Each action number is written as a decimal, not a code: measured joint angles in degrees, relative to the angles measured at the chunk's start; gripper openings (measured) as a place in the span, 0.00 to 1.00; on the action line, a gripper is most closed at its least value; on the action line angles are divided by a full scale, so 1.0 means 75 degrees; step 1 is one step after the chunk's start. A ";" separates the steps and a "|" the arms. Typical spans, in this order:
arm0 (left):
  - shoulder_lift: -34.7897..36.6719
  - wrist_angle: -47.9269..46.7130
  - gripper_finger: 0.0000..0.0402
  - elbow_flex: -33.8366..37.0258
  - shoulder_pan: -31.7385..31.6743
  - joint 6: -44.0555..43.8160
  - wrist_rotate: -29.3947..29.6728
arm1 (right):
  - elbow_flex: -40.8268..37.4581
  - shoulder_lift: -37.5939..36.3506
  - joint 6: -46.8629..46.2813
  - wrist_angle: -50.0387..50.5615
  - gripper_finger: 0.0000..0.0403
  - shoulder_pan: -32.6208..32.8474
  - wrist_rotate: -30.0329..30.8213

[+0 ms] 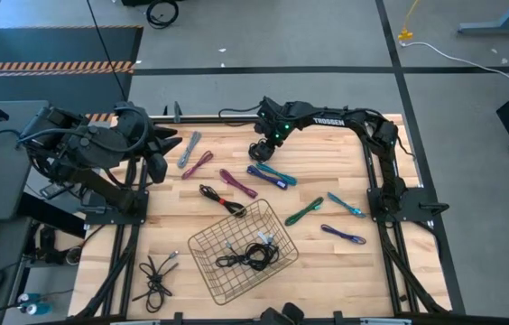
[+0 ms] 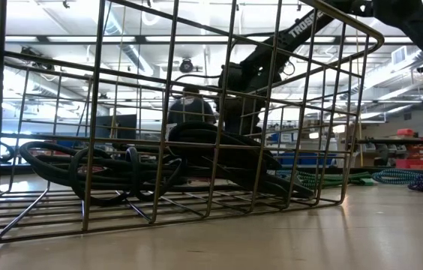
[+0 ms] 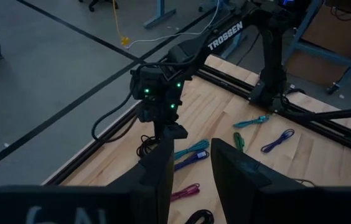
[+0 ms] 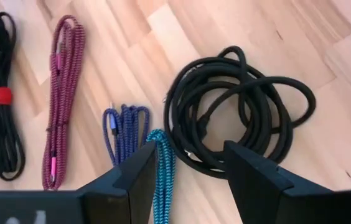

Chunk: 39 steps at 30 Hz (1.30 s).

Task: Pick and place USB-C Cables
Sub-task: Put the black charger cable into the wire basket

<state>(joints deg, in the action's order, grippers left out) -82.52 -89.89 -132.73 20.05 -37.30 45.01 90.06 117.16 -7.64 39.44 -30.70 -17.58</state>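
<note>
Braided USB-C cables [image 4: 129, 134] lie looped on pale wooden table [image 4: 225, 25].

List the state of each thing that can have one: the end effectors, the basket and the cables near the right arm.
Right end effector: open, above the cables, holding nothing.
Left end effector: open, empty, raised at the table's left edge.
Wire mesh basket: upright, with black cables inside.
Loose black coiled cable: lying on the wood, not gripped.
Magenta braided cable: folded, lying flat.
Black cable with red tie: bundled, lying flat.
</note>
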 joint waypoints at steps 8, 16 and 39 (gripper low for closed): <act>0.0000 0.0000 0.28 0.0000 0.0000 -0.0110 0.0000 | 0.0000 -0.0001 -0.0318 0.0110 0.47 0.0130 0.0561; 0.0000 0.0002 0.28 0.0000 0.0000 -0.0111 0.0000 | -0.0112 0.0000 -0.0446 0.0152 0.47 0.0259 0.0803; 0.0000 0.0000 0.28 0.0000 -0.0001 -0.0134 0.0000 | -0.0909 0.0000 -0.1046 -0.0706 0.47 -0.0137 -0.0132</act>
<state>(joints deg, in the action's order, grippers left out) -82.52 -89.89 -132.73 20.05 -38.30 45.01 83.24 117.16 -15.49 34.14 -31.73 -18.57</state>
